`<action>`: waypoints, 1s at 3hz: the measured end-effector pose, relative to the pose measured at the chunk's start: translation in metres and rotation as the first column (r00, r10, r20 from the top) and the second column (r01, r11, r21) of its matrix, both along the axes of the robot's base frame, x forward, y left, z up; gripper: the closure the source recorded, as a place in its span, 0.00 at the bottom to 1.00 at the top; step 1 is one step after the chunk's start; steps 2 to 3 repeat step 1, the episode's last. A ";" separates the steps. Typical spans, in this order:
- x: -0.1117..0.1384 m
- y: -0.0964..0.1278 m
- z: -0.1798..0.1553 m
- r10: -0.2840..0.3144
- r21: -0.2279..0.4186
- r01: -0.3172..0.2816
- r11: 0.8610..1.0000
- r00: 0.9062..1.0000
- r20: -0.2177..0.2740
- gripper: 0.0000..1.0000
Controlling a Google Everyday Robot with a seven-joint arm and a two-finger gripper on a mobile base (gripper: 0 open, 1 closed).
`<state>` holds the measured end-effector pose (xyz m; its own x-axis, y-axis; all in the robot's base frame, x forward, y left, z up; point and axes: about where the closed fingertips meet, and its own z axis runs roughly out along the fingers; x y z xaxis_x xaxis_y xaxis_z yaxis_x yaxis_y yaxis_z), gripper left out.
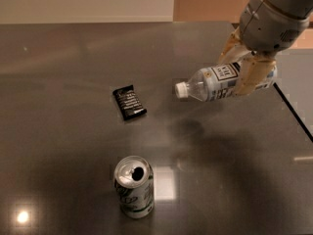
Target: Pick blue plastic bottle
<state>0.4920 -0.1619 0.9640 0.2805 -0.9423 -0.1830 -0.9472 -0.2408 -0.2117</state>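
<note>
Dark grey glossy table (pixel 58 146). A silver-green drink can (pixel 134 186) stands upright on it near the front edge, with its top opening visible; the can is the reference for the positions below.

Blue plastic bottle (pixel 208 82): beyond and to the right of the can, well apart from it. It is clear of the table surface and roughly horizontal in the air. The white cap (pixel 181 89) points left and slightly down. The label is pale blue-and-white with a dark rectangular patch facing the camera.

Claw (pixel 237 75): farther right of the can than the cap, clamped around the bottle's rear half. One tan finger (pixel 250 72) crosses the front of the label, and the other shows behind the bottle's upper edge. The grey wrist housing (pixel 274 18) above runs out of frame at top right.

A faint shadow (pixel 188 129) lies on the table between the can and the bottle.

Black flat packet (pixel 129 102): lying on the table directly beyond the can, apart from it and from the bottle.
</note>
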 end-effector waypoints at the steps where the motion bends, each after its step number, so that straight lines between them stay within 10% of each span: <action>1: 0.000 0.000 0.000 0.000 0.000 0.000 1.000 1.000 0.000 1.00; 3: 0.000 0.000 0.000 0.000 0.000 0.000 1.000 1.000 0.000 1.00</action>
